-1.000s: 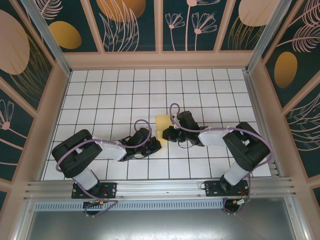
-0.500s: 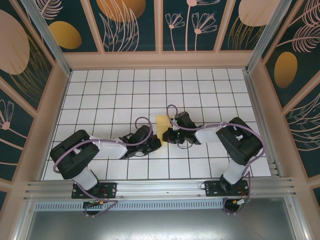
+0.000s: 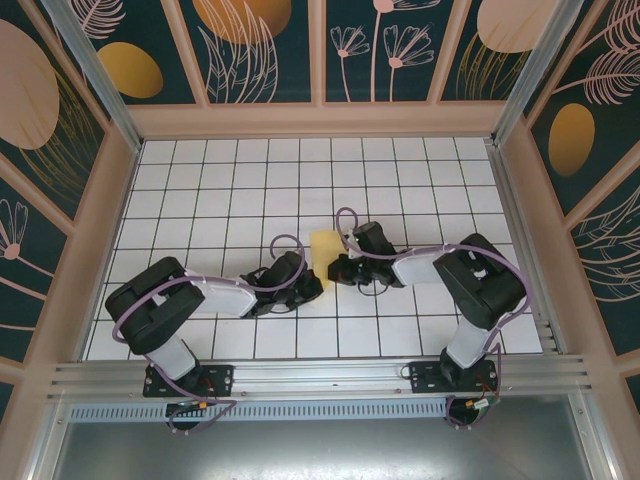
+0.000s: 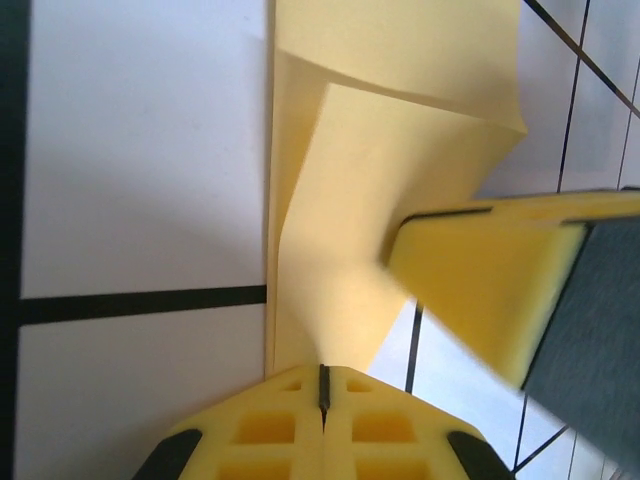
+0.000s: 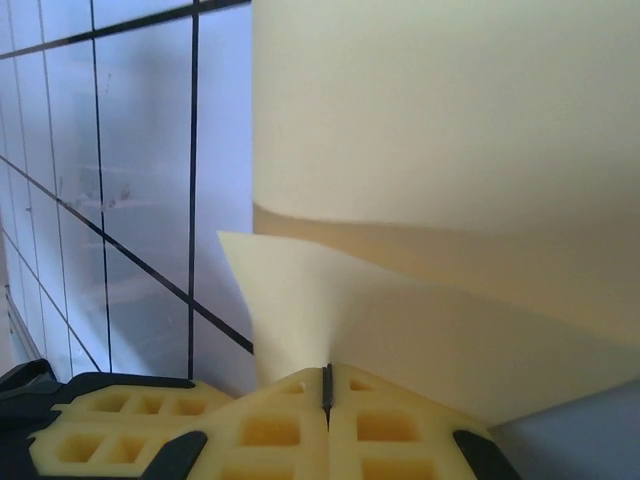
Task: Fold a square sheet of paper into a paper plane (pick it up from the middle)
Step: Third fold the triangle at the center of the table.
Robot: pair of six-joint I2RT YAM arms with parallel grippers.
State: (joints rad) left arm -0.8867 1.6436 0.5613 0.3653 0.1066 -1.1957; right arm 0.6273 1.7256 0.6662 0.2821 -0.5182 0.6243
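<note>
The square sheet of paper (image 3: 324, 247) is yellow and lies folded over near the middle of the tiled table, between my two grippers. In the left wrist view the sheet of paper (image 4: 350, 190) shows stacked layers, with one flap rising off the tiles. My left gripper (image 4: 322, 372) is shut, pinching that flap's near corner. The right gripper's yellow finger (image 4: 480, 270) pokes in from the right beside the flap. In the right wrist view my right gripper (image 5: 327, 372) is shut on a corner of the paper (image 5: 440, 150), which curls upward. From above, the left gripper (image 3: 312, 285) and right gripper (image 3: 338, 268) sit close together.
The white tiled table (image 3: 220, 190) is walled by a pink frame with patterned panels. An aluminium rail (image 3: 320, 375) runs along the near edge at the arm bases. Purple cables loop over both wrists.
The right arm's elbow has drawn in toward the left and its wrist has shifted slightly. The left arm and the paper stay almost where they were, both grips unchanged.
</note>
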